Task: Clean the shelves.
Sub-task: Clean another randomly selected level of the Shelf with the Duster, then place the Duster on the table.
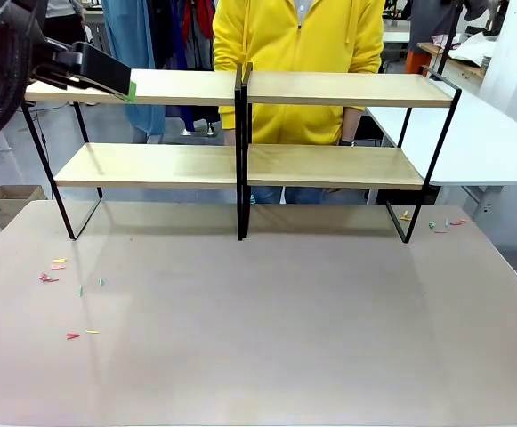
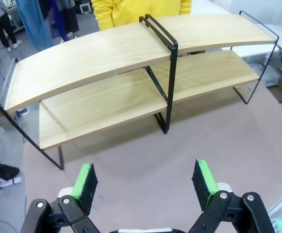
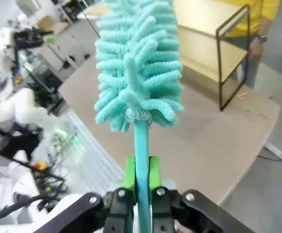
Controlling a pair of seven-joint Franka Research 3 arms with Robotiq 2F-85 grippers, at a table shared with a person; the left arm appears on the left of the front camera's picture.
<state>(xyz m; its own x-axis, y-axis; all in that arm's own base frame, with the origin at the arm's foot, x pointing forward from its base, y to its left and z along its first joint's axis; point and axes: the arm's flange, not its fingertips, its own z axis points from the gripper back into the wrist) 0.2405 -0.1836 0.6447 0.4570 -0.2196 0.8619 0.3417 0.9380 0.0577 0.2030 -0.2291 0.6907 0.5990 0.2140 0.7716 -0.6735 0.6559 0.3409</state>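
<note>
My left gripper [image 2: 145, 182] hangs with jaws spread wide and nothing between them; the shelves [image 2: 131, 73] stand ahead on the table [image 2: 204, 141], well apart. My right gripper [image 3: 141, 175] is clamped on a teal duster [image 3: 138, 68], shelves [image 3: 213, 43] far beyond it.

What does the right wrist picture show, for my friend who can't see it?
The right gripper is shut on the thin handle of a fluffy turquoise duster, which points up and away from the camera. Behind it are the brown table, one end of the wooden shelves on black frames, and a person in yellow beside them.
</note>
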